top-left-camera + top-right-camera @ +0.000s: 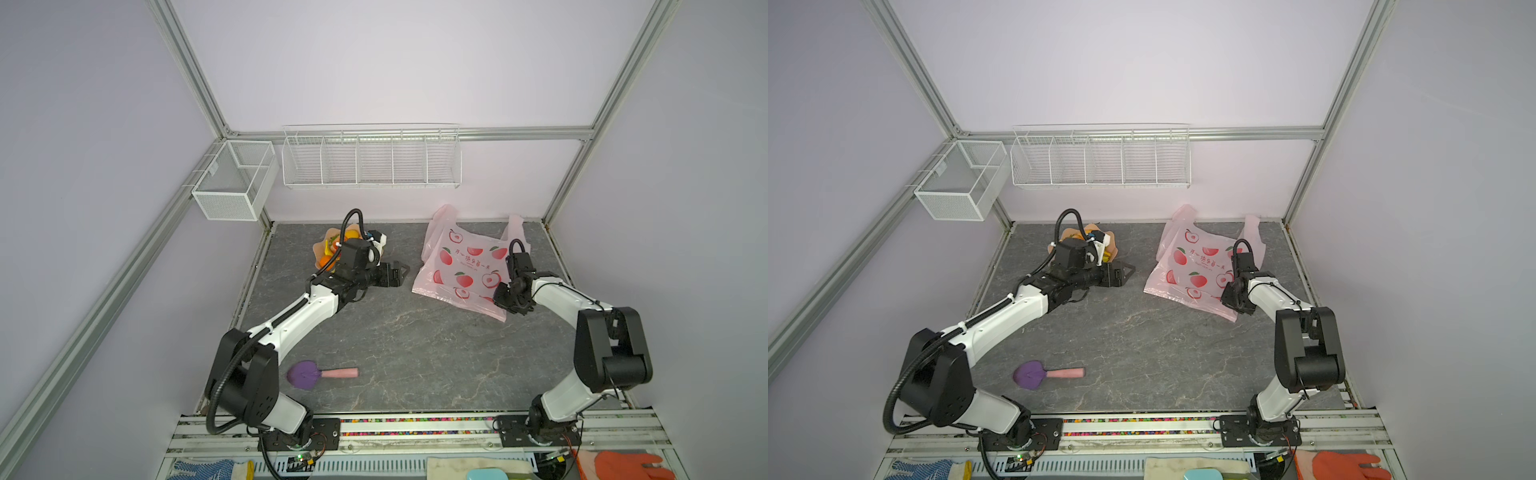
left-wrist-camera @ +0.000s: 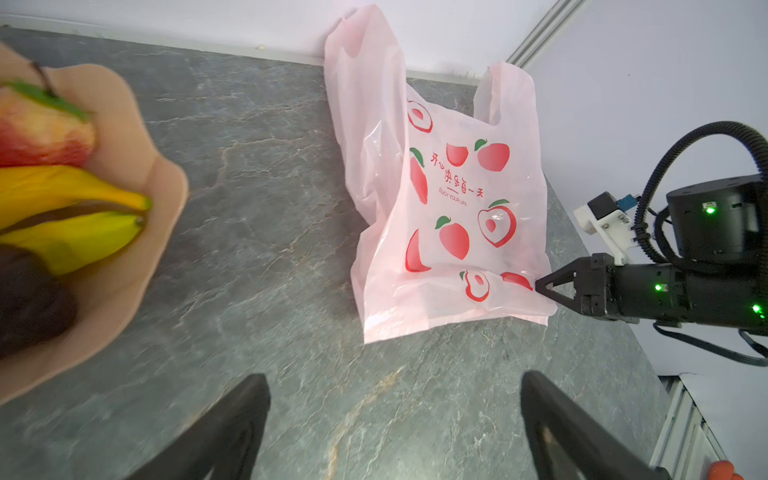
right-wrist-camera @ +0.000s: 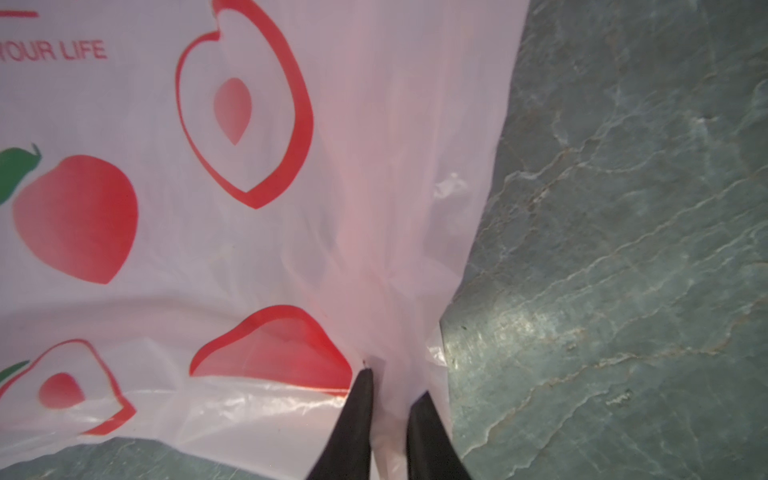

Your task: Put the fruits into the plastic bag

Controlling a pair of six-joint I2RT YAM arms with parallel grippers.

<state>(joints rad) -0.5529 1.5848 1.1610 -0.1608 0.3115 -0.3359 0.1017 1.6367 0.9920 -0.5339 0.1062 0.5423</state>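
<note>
Two handles on the plastic bag (image 1: 465,266), both aimed at the back wall. Lies flat on the right half of the grey table (image 1: 415,353), lengthwise from back to front, with the sealed bottom nearest the arms' bases and swung slightly left.

Pinched at its near right corner by the right gripper (image 3: 395,384). Fingers (image 3: 357,415) drawn almost together, apparently with a fold of pink film bunched between them, though hard to be sure from so close.

Spread wide and holding nothing: the left gripper (image 2: 394,376). Hangs above bare table between bowl and bag, facing the bag.

Heaped in a peach scalloped bowl (image 2: 158,257) at the back left: the fruits (image 1: 332,249). Well apart from the bag and largely hidden under the left arm in both top views. Among them, in the left wrist view: two yellow bananas (image 2: 83,199) side by side with tips turned toward the bag, a red-and-yellow pear (image 2: 41,133) with a green leaf, and a dark brown-purple fruit (image 2: 29,307).

Near the front left, a purple-headed utensil (image 1: 320,374), pink handle pointing right.
</note>
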